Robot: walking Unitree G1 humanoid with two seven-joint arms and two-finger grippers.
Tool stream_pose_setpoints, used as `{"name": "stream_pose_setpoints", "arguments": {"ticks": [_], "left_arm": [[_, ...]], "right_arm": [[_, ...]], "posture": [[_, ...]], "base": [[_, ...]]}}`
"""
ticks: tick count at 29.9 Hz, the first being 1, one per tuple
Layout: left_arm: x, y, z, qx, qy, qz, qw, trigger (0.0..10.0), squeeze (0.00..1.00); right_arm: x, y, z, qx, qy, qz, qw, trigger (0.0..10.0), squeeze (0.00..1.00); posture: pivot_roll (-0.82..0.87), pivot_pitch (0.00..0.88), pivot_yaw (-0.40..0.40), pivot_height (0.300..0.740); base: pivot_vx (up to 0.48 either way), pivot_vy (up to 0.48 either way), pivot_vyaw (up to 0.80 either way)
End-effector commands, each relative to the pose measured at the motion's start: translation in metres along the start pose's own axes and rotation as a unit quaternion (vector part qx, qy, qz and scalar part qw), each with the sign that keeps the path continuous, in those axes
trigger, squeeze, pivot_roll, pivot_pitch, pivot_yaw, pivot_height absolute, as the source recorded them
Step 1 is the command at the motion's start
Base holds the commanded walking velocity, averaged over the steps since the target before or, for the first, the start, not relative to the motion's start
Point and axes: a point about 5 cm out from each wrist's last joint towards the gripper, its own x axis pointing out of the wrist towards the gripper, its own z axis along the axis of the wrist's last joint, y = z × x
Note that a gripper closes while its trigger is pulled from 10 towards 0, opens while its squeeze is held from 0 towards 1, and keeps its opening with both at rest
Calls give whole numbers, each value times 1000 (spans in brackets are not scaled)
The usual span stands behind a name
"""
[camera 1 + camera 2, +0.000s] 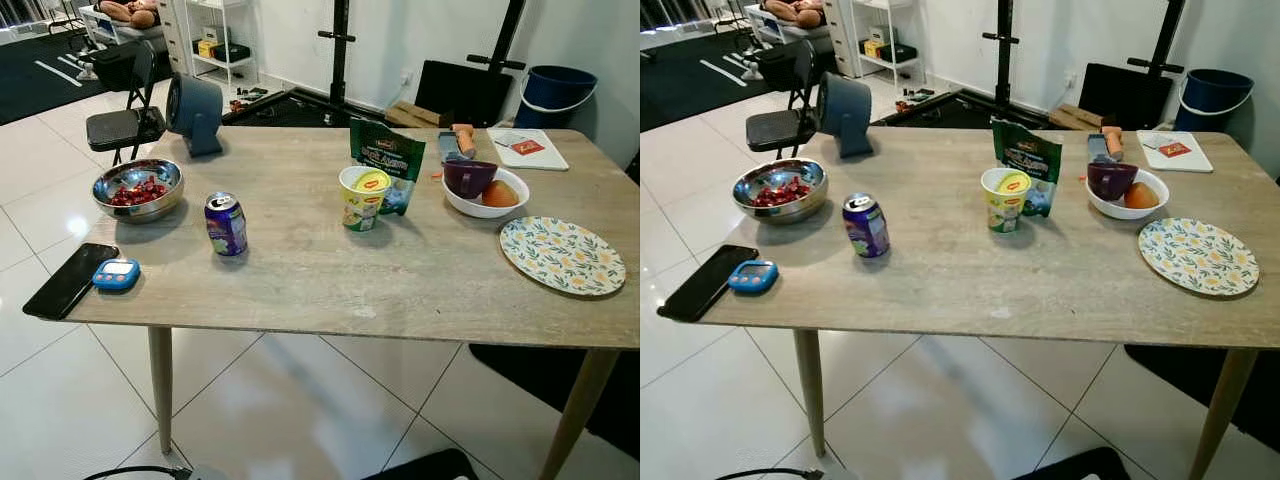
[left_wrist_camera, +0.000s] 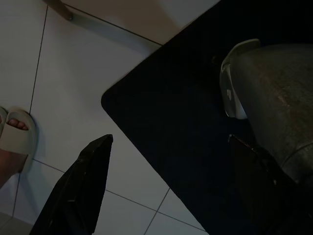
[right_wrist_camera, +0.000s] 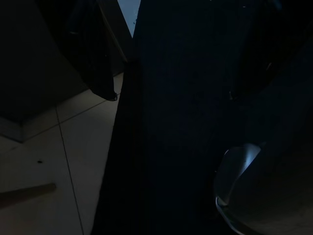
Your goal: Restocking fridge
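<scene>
Nothing is put away yet. Can (image 1: 225, 223), cup (image 1: 362, 196), green bag (image 1: 387, 155) and fruit bowl (image 1: 486, 192) sit on the surface (image 1: 330, 275). Left hand (image 2: 166, 183) hangs with fingers apart over the floor; right hand (image 3: 171, 63) too.

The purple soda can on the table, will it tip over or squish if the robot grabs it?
The purple soda can stands upright and is tall for its narrow base, so a push near its top would probably tip it, and then it might roll. Its shiny metal looks thin and smooth, so a hard squeeze may dent it. I cannot tell whether it is full.
</scene>
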Motion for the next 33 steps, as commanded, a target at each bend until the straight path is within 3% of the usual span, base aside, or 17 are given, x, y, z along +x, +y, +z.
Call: {"name": "stream_pose_setpoints", "arguments": {"ticks": [1,8,13,14,15,16,17,33], "left_arm": [[0,-11,-9,-11,13,-19,1000,10000,1000],[0,-11,-9,-10,12,-18,1000,10000,1000],[0,-10,-8,-7,12,-12,1000,10000,1000],[0,-10,-8,-7,14,-13,1000,10000,1000],[0,-11,-8,-5,15,-14,1000,10000,784],[0,-11,-8,-5,15,-14,1000,10000,784],[0,-11,-9,-4,15,-15,1000,10000,0],[0,-14,-10,4,20,-22,1000,10000,0]], "right_arm": [[-1,0,-5,13,5,-3,1000,10000,1000],[-1,-2,-6,22,5,-6,1000,10000,1000],[-1,-7,-5,65,1,-25,998,10000,1000],[-1,-7,-4,76,-1,-22,997,10000,788],[-1,-7,-4,80,-1,-20,997,10000,286],[-1,-7,-4,80,-1,-20,997,10000,286],[-1,-8,-5,80,-1,-20,997,10000,0],[-1,-7,-8,72,5,-13,997,10000,0]], "posture": [[-14,82,15,740],[-15,81,17,740],[-15,79,17,740],[-15,79,17,740],[-16,76,16,740],[-16,76,16,740],[-16,76,16,740],[-24,35,6,740]], "base": [[0,0,0],[0,0,0],[0,0,0],[0,0,0],[0,0,0],[0,0,0],[0,0,0],[0,0,0]]}}
